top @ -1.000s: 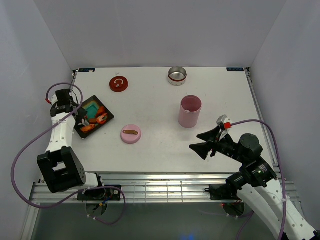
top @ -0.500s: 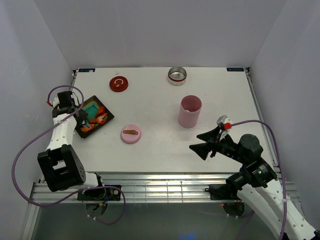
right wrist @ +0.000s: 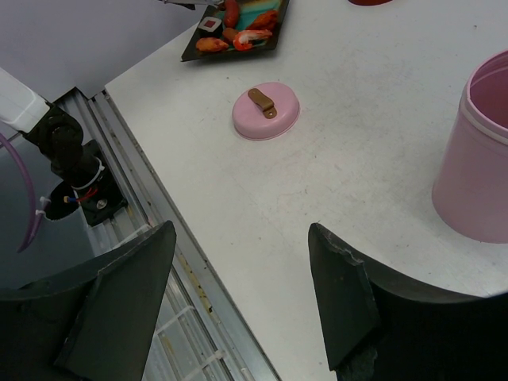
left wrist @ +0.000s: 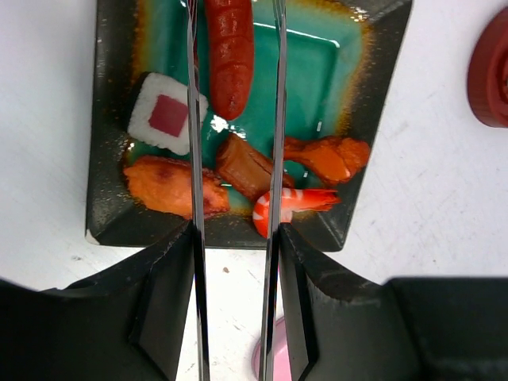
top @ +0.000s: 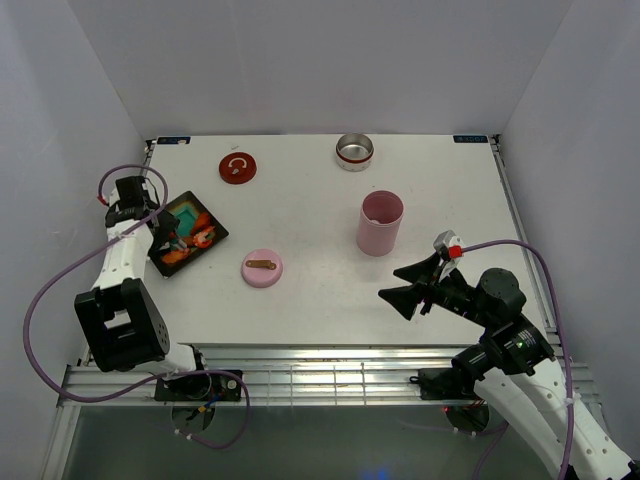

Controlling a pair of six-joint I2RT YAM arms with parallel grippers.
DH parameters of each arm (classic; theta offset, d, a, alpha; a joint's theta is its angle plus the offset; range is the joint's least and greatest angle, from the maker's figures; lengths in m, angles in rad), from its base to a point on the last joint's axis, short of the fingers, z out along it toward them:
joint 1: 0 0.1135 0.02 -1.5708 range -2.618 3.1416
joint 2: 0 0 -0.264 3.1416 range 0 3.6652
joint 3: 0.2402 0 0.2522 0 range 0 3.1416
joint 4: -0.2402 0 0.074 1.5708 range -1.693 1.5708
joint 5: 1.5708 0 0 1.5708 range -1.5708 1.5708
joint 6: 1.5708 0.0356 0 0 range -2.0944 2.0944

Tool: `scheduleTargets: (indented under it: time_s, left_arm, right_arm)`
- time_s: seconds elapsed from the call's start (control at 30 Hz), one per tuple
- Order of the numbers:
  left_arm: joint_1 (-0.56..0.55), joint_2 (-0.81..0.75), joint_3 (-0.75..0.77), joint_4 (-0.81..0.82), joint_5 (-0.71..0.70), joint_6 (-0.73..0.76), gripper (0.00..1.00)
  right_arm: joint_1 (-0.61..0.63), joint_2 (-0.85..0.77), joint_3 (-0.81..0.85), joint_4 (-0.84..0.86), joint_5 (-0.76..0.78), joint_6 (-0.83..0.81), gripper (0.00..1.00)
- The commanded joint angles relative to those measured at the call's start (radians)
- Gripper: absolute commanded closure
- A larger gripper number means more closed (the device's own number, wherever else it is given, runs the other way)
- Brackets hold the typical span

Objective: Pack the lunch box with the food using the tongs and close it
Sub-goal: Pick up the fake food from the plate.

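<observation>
My left gripper (left wrist: 235, 234) is shut on the tongs (left wrist: 277, 119), whose two thin arms reach out over the black tray (left wrist: 107, 119). Their tips straddle a red sausage (left wrist: 230, 55). More of the food lies in the tray: a white square piece with a red centre (left wrist: 163, 115), a shrimp (left wrist: 298, 200) and orange pieces (left wrist: 159, 182). In the top view the left gripper (top: 165, 238) hangs over the tray (top: 222, 234) at the table's left. The pink lunch box (top: 380, 222) stands open at centre right. My right gripper (top: 405, 285) is open and empty near the front edge.
A pink lid (top: 262, 268) with a brown handle lies between the tray and the lunch box. A red lid (top: 237, 167) and a metal tin (top: 354, 151) sit near the back. In the right wrist view the table's front rail (right wrist: 151, 238) runs below the open fingers.
The left wrist has shifted slightly to the right over the tray, tongs still held. The right arm has not moved.
</observation>
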Motion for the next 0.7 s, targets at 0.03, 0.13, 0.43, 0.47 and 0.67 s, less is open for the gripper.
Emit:
scheduleTargets:
  time_s: [0.03, 0.13, 0.43, 0.47, 0.67]
  left_arm:
    - [-0.023, 0.012, 0.053, 0.043, 0.053, 0.001, 0.46]
    - [-0.034, 0.017, 0.056, 0.043, 0.057, 0.003, 0.46]
    - [-0.039, 0.022, 0.054, 0.014, 0.035, 0.029, 0.46]
    - [-0.039, 0.023, 0.051, 0.015, 0.039, 0.03, 0.46]
    - [-0.042, 0.058, 0.054, 0.029, 0.074, 0.053, 0.48]
  right_arm:
    - [0.007, -0.014, -0.003, 0.051, 0.006, 0.006, 0.26]
    - [0.008, -0.014, -0.002, 0.048, 0.006, 0.004, 0.26]
    - [0.008, -0.014, -0.002, 0.048, 0.009, 0.004, 0.26]
    - [0.008, -0.014, -0.002, 0.048, 0.011, 0.004, 0.26]
    - [0.008, -0.011, 0.0, 0.048, 0.012, 0.004, 0.26]
